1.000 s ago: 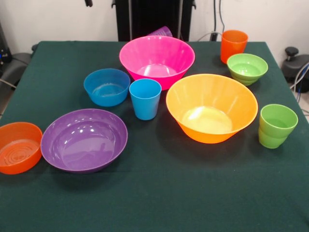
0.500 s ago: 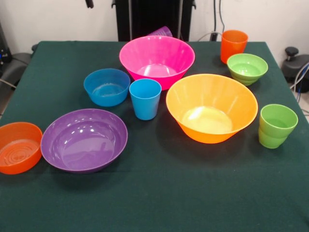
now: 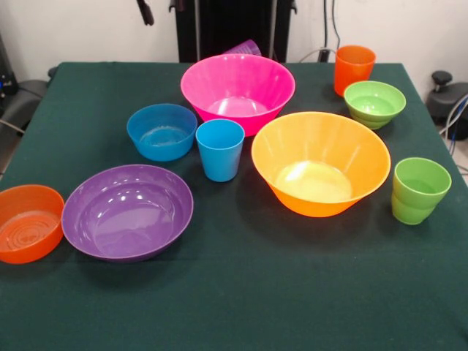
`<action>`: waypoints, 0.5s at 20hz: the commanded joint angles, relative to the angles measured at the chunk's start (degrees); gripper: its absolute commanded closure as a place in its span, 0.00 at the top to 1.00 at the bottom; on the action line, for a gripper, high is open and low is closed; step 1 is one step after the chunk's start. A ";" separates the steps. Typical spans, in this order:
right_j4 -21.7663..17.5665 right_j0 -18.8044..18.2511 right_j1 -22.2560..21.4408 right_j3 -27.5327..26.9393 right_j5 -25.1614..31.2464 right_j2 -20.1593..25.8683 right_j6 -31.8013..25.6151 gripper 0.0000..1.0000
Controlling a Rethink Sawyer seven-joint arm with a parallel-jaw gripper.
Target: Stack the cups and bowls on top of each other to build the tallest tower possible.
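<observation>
From the front, the gripper (image 3: 145,12) shows only as a dark tip at the top edge, so I cannot tell whether it is open or holds anything. The translucent purple plastic cup (image 3: 245,48) is mostly hidden behind the large glossy pink plastic bowl (image 3: 238,92). The small orange plastic bowl (image 3: 28,222) is cut off at the left edge, just beside the wide shallow purple bowl (image 3: 127,211).

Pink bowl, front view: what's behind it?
A purple cup shows above the pink bowl at its far rim. Only the cup's top is visible; the bowl hides the rest.
</observation>
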 commanded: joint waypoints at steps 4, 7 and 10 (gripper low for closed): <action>-6.06 3.08 5.00 -0.36 -3.44 -3.21 10.69 1.00; -6.93 2.90 5.47 -0.72 -4.07 -3.19 10.20 1.00; -8.37 1.51 5.96 -0.32 -5.89 -2.75 8.44 1.00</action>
